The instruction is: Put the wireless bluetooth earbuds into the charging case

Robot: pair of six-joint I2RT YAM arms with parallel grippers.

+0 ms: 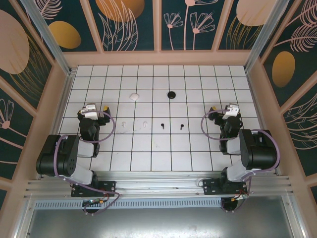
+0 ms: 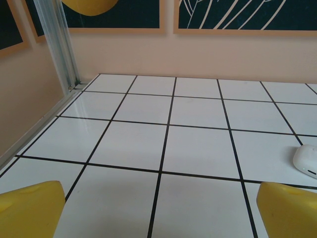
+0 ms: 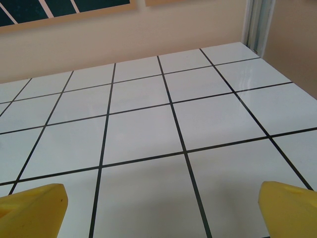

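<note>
Gaping wide, left fingers (image 2: 32, 208) and right fingers (image 3: 34, 206) held nothing. Pinched off-centre, tiny earbuds (image 1: 162, 125) could skid across the counter (image 1: 198, 148).

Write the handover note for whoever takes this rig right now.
Left gripper: jaws open, empty, left side of the tiled table.
Right gripper: jaws open, empty, right side.
Earbuds lie loose in a row between the arms: left white earbud, right white earbud, left black earbud, right black earbud.
Cases sit farther back: white charging case, black charging case. Whether their lids are open is too small to tell.
Done: nothing; no earbud is in a case.
Left: pick up all four earbuds and seat them in the cases.
</note>
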